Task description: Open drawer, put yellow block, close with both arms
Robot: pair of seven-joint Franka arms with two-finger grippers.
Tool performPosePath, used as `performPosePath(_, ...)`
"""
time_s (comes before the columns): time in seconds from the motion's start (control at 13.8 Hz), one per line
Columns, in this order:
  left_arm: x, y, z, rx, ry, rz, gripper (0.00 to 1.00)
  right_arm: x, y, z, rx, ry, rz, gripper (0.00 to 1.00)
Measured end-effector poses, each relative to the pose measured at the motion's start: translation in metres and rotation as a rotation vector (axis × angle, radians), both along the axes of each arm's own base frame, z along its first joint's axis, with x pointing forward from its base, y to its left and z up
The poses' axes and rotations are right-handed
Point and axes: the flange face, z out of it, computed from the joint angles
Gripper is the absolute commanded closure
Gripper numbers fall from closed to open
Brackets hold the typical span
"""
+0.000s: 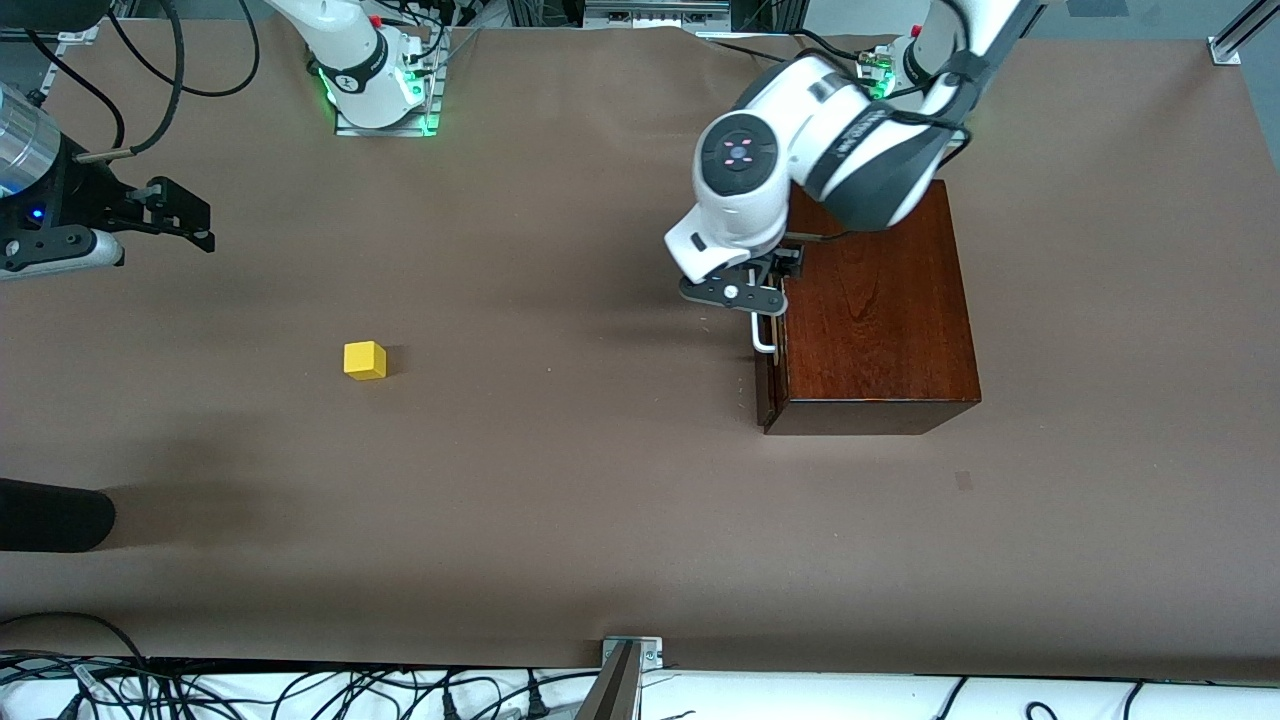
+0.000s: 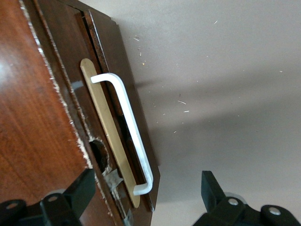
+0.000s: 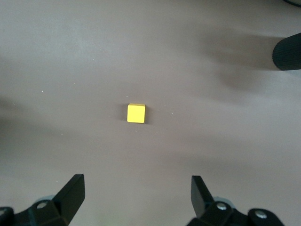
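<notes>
Dark wood box (image 1: 880,310) sits toward left arm's end of table (image 1: 560,480). Drawer (image 1: 768,375) faces the table middle; its front looks flush w/ the box or nearly so, hard to be sure from the front view. White U handle (image 2: 129,129) on a pale brass-coloured plate.

Left gripper (image 1: 765,290) down at the drawer front, over the handle's upper end. Left wrist view: fingers (image 2: 77,190) spread wide, one over the box top edge, the other over bare table, handle between them but not touched. Nothing held.

Yellow block (image 1: 365,360) on bare table toward right arm's end, well apart from box, resting flat, nothing touching it.

Right gripper (image 1: 170,215) up in the air at the right arm's end of table, fully open, empty. Right wrist view: block (image 3: 136,113) visible ahead between the two fingertips (image 3: 73,190), no contact. Right arm waits.
</notes>
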Motion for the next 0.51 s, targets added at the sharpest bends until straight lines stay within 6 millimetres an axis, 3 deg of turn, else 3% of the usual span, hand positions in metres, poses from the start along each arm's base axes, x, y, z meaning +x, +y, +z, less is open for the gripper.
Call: performPosePath(0.51,-0.007,-0.002,-0.046,0.005,-0.022,0.019,0.0,0.0,-0.001,0.0,0.0,0.0,-0.001,0.0)
